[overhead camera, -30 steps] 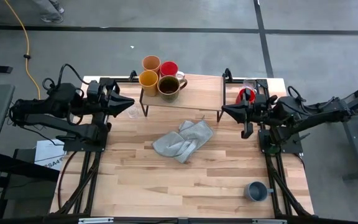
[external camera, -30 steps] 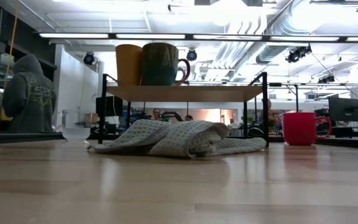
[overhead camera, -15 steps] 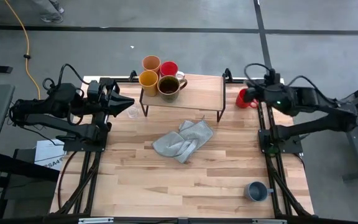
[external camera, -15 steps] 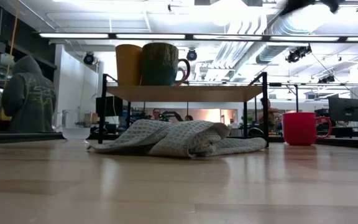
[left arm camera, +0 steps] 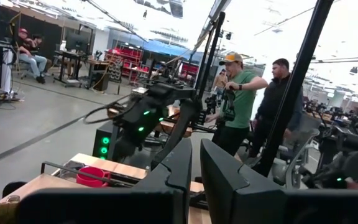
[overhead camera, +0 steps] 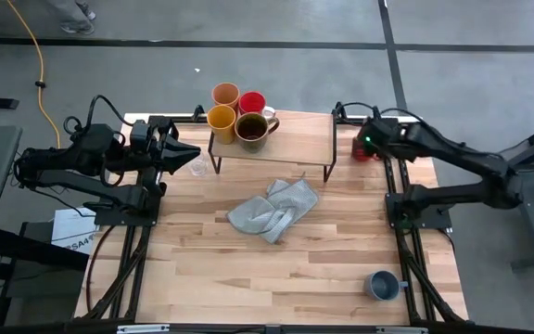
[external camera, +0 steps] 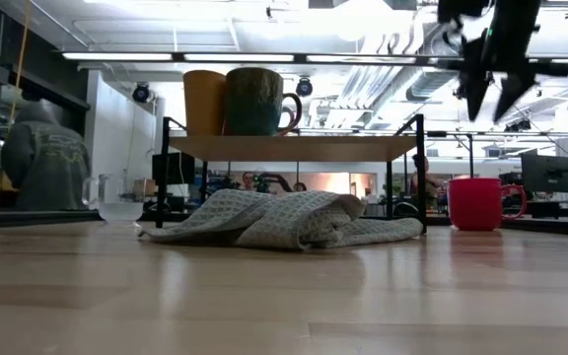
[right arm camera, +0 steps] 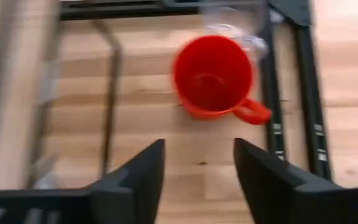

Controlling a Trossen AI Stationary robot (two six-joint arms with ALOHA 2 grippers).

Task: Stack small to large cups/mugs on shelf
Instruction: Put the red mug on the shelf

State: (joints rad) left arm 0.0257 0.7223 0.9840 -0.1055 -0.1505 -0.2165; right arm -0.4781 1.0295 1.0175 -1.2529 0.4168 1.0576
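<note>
Right gripper point(right arm camera: 194, 168) hangs above the glossy red mug point(right arm camera: 213, 76) on the table beside the light-wood shelf point(overhead camera: 295, 134), fingers spread wide, holding nothing. Left gripper point(overhead camera: 193, 151) waits at the table's left, shut, empty. Crumpled grey cloth point(overhead camera: 273, 210) lies mid-table.

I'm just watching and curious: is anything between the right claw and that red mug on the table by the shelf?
Nothing visible. The right gripper hangs open above the red mug, with only bare table showing between its fingers. A clear glass cup stands just behind the mug, on its far side, not in the path.
</note>
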